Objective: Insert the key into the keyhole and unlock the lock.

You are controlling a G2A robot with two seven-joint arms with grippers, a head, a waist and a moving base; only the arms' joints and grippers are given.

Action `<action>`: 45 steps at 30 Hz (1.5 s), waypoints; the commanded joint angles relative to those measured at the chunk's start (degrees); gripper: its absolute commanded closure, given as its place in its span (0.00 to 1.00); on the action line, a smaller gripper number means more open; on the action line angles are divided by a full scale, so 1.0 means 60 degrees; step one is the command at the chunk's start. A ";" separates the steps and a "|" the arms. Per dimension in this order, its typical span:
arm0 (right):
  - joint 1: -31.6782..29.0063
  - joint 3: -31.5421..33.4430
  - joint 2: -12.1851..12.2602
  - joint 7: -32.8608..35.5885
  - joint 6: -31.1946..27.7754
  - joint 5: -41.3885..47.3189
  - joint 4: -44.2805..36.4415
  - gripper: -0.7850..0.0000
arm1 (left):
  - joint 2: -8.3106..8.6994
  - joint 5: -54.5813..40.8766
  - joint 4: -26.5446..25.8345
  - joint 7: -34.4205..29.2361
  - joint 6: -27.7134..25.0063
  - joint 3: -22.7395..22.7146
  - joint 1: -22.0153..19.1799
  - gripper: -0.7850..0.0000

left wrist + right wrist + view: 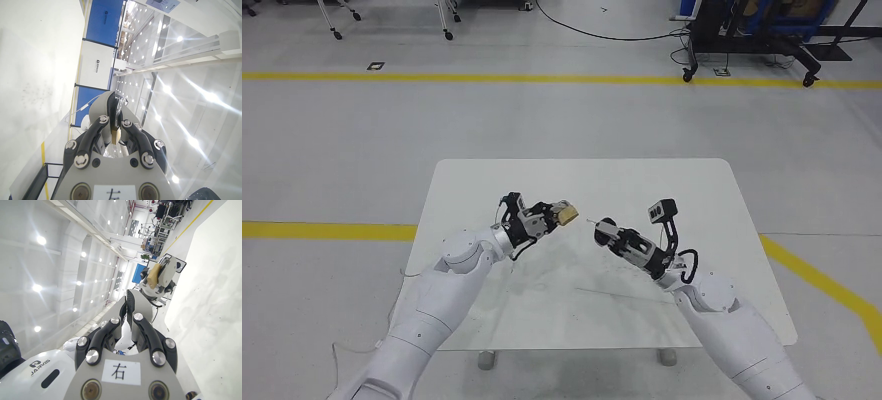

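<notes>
While left gripper (pixel 554 215) clamps the lock (pixel 115 135) and right gripper (pixel 127 298) pinches the key (pixel 590 222), insertion pends; I must align both.

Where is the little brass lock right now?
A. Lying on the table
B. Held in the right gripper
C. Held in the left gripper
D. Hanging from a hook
C: the lock sits clamped between the left gripper's fingers, held up off the table.
</notes>
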 commanded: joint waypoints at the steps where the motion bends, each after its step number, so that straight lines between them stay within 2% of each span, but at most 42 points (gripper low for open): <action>1: 0.0038 -0.0014 -0.0002 0.0003 -0.0022 -0.0018 0.0048 1.00 | 0.0001 -0.0004 -0.0010 0.0003 -0.0004 -0.0005 0.0009 1.00; 7: 0.0036 -0.0021 -0.0002 -0.0151 0.0092 -0.0219 0.0049 1.00 | -0.0004 -0.0075 -0.0132 0.0269 0.0041 -0.0058 0.0147 1.00; 10: -0.0016 -0.0338 -0.0051 -0.1216 0.0944 -0.1558 -0.0387 1.00 | 0.0006 0.0080 -0.0282 0.0461 0.0121 -0.0105 0.0230 1.00; 15: -0.0412 -0.0769 -0.0178 -0.4301 0.2901 -0.3750 -0.1250 1.00 | 0.0015 0.0846 -0.0472 0.0999 -0.0093 -0.0080 0.0268 1.00; 17: -0.0648 -0.1006 -0.0242 -0.4807 0.3233 -0.3851 -0.1699 1.00 | 0.0023 0.1261 -0.0602 0.1243 -0.0343 -0.0062 0.0333 1.00; 21: -0.0847 -0.1094 -0.0295 -0.5043 0.3428 -0.3812 -0.2039 1.00 | 0.0025 0.1645 -0.0815 0.1519 -0.0540 -0.0070 0.0473 1.00; 24: -0.0946 -0.1026 -0.0328 -0.4843 0.3273 -0.3206 -0.2157 1.00 | 0.0016 0.1513 -0.0893 0.1496 -0.0479 -0.0133 0.0547 1.00; 30: -0.1030 -0.0849 -0.0343 -0.4906 0.3388 -0.3360 -0.2363 1.00 | 0.0016 0.1513 -0.0950 0.1433 -0.0442 -0.0255 0.0604 1.00; 45: -0.0656 -0.1180 -0.0579 -0.5171 0.3789 -0.3437 -0.2044 1.00 | -0.0018 0.1771 -0.0938 0.1206 -0.0319 -0.0301 0.0608 1.00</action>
